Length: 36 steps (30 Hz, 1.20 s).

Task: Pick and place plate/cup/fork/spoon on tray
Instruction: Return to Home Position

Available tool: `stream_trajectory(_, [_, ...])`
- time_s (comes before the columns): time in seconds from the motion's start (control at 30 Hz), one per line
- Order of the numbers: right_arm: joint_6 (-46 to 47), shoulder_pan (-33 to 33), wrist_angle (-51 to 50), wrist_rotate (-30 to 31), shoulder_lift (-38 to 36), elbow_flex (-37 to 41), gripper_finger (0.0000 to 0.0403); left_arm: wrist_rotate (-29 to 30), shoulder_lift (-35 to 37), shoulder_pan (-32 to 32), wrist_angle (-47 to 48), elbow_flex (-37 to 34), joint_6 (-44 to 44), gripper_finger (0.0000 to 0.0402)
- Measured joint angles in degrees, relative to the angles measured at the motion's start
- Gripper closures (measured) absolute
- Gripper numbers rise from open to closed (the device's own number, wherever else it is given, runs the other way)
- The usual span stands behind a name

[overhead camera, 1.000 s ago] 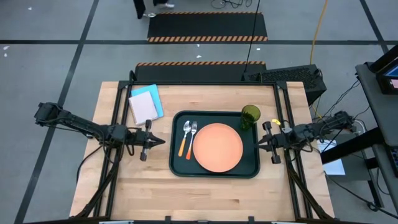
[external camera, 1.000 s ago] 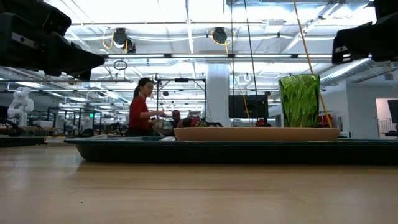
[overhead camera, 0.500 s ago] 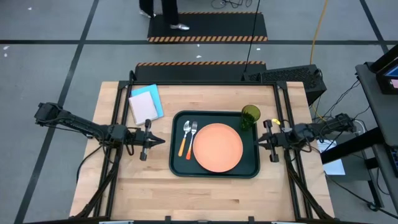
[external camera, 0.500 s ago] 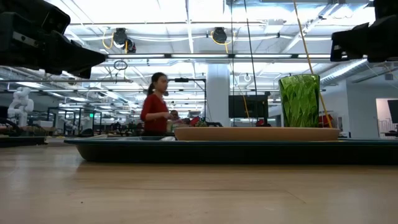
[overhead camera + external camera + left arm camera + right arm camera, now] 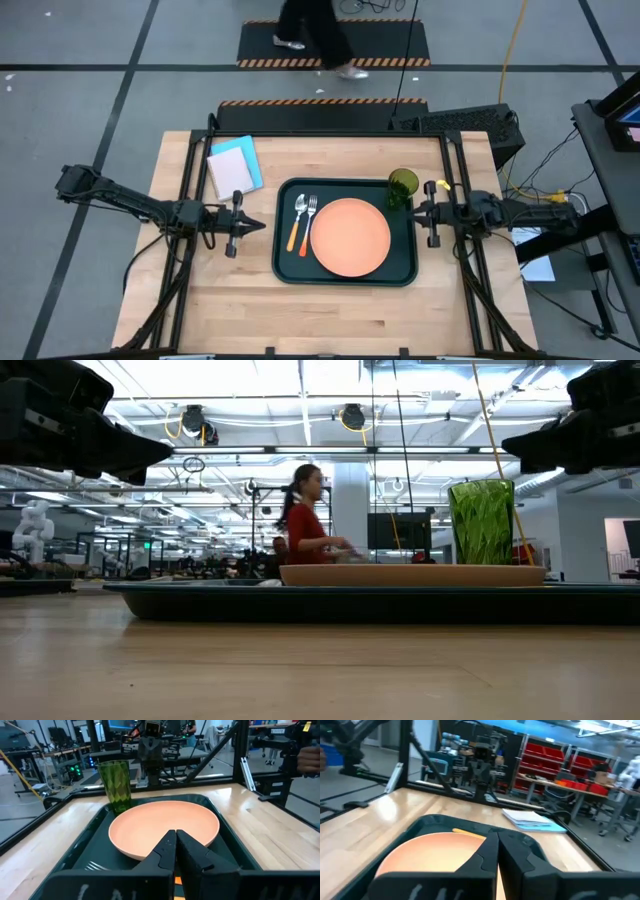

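Note:
The dark green tray (image 5: 281, 262) lies flat on the table. On it rest the salmon-orange plate (image 5: 350, 236), the spoon (image 5: 299, 214) and the fork (image 5: 309, 219) side by side left of the plate, and the green cup (image 5: 403, 186), upright in the far right corner. My left gripper (image 5: 262, 226) is shut and empty, hovering left of the tray and pointing at it. My right gripper (image 5: 414, 211) is shut and empty at the tray's right rim, just near of the cup and above it in the low view (image 5: 560, 440).
A blue and white notebook (image 5: 235, 165) lies at the table's far left, also in the right wrist view (image 5: 532, 818). Bare wood lies along the table's near side (image 5: 340, 320). A person walks past beyond the far edge (image 5: 315, 35).
My right gripper has moved a little toward the table's far edge, closer to the cup, and its arm has swung to lie level across the right edge. It stays shut. A person has walked from left to right behind the table.

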<state>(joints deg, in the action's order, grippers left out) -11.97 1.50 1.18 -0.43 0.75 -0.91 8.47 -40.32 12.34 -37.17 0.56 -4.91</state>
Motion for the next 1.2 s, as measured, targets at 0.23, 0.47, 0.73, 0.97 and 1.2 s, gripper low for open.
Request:
stream_trajectory(0.23, [3.4,-4.8,-0.1,-0.9,0.0,0.0,0.0403,0.1,0.0,0.0,0.0,0.0,0.0,0.0387])
stream_trajectory(0.47, [6.7,-4.8,-0.1,-1.2,0.0,0.0,0.0403,0.1,0.0,0.0,0.0,0.0,0.0,0.0387])
stream_trajectory(0.73, [8.6,-3.0,-0.2,-1.2,0.8,0.0,0.0403,0.5,0.5,0.0,0.2,0.0,-0.3,0.0387])
stream_trajectory(0.97, [11.7,-2.9,-0.2,-1.1,3.1,0.0,0.0403,0.6,4.0,0.0,0.7,0.0,-2.1,0.0387])
stream_trajectory(1.2, [11.2,-2.9,-0.2,-1.1,3.8,0.0,0.0403,0.6,8.1,-2.0,5.9,0.0,-1.3,0.0387])
